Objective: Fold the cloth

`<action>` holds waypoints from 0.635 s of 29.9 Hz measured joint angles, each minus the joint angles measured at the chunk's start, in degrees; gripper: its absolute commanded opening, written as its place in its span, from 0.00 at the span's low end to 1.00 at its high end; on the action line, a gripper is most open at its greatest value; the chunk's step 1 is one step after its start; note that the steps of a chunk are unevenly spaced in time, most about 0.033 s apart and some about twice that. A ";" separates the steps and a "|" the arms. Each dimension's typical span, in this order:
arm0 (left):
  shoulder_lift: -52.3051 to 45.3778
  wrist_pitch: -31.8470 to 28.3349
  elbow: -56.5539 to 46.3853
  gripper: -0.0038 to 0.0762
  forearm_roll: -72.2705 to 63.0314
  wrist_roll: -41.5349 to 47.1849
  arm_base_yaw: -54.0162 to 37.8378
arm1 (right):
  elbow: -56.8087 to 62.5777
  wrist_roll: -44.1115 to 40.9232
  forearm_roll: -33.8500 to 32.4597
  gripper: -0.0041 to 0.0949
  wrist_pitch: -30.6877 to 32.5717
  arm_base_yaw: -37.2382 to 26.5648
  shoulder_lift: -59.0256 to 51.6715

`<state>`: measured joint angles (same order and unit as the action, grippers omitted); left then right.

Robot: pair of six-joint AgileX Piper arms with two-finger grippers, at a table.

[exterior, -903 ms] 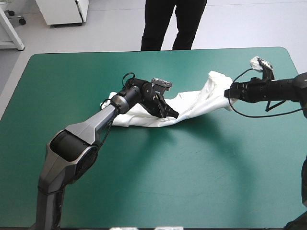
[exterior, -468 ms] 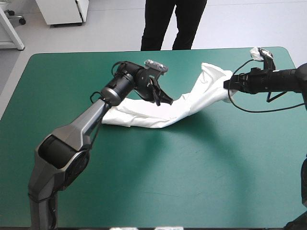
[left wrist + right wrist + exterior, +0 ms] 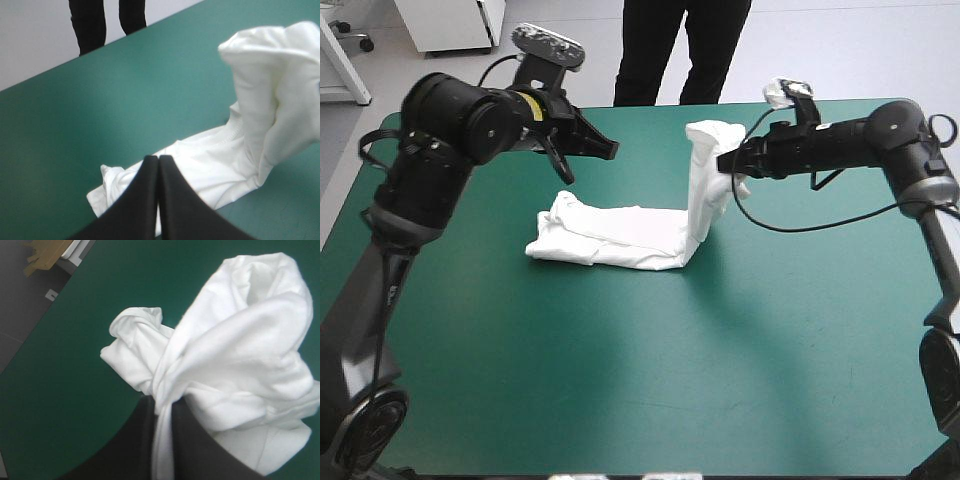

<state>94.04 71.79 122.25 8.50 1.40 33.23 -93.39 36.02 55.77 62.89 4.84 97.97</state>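
The white T-shirt lies as a crumpled strip on the teal-green cover, its right end pulled up into a standing column. My right gripper is shut on the T-shirt at the top of that column; in the right wrist view the cloth bunches out from between the fingers. My left gripper hangs raised above the table behind the shirt's left part, shut and holding nothing. From the left wrist view its fingers meet in a point over the lying cloth.
Bare teal-green cover stretches in front of the shirt and to both sides. The far table edge runs just behind both grippers.
My left gripper rose up and back to the left. My right gripper moved left and lifted the shirt's right end, which now stands upright.
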 measured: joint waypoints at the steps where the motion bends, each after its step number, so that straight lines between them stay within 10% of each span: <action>1: -0.86 0.00 0.04 0.04 0.30 0.11 0.00 | -0.55 -0.36 0.00 0.02 -0.78 1.31 0.61; 15: -6.67 0.00 0.04 0.04 1.10 0.23 0.00 | -13.67 -3.47 0.04 0.03 -6.73 19.29 18.79; 19: -6.67 0.00 0.04 0.04 1.16 0.23 0.00 | -20.01 -3.78 0.33 0.17 -5.62 22.21 23.82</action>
<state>87.37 71.79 122.29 9.67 1.63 33.23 -113.40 32.25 56.10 57.27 27.05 121.79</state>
